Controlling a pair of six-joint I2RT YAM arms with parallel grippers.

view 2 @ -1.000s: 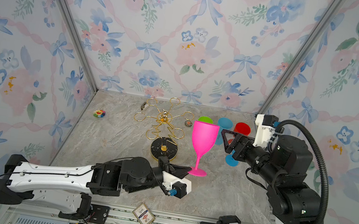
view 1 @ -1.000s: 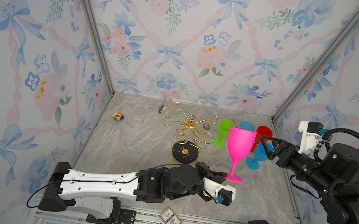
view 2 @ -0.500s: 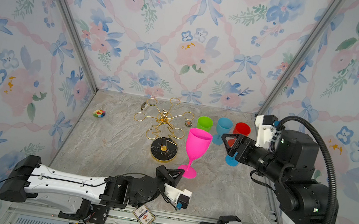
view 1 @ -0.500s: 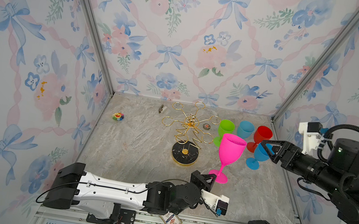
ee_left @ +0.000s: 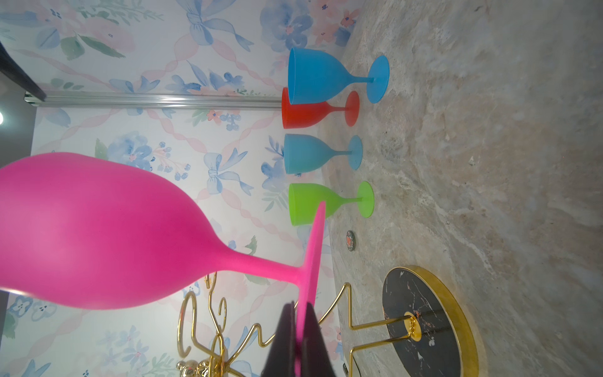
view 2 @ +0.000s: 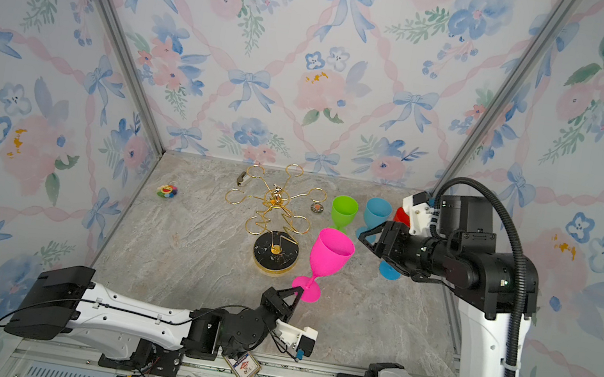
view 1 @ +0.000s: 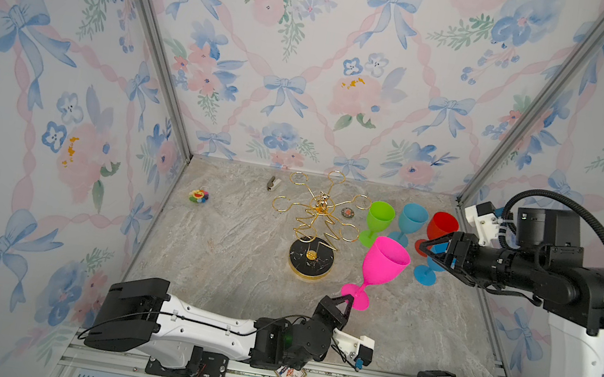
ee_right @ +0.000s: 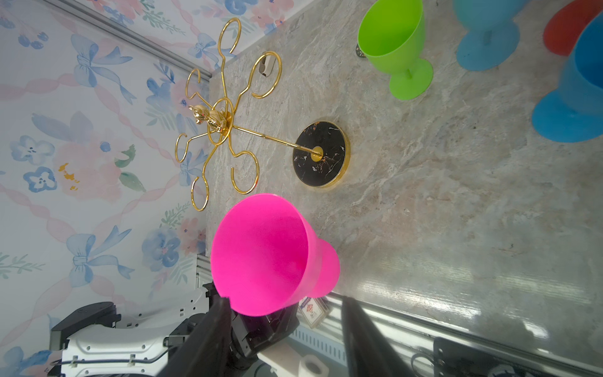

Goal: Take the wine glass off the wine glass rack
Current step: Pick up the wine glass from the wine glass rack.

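Left fingers (view 1: 340, 303) are pinching only the foot of the tilted wine glass (view 1: 385, 262), so I am risking slippage; right fingers (ee_right: 208, 336) are gaping, empty.

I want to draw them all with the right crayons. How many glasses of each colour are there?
Pink glass: 1
Green glass: 1
Red glass: 1
Blue glasses: 2
Total: 5

Wine glass (ee_left: 98, 228) rim cropped (left wrist)
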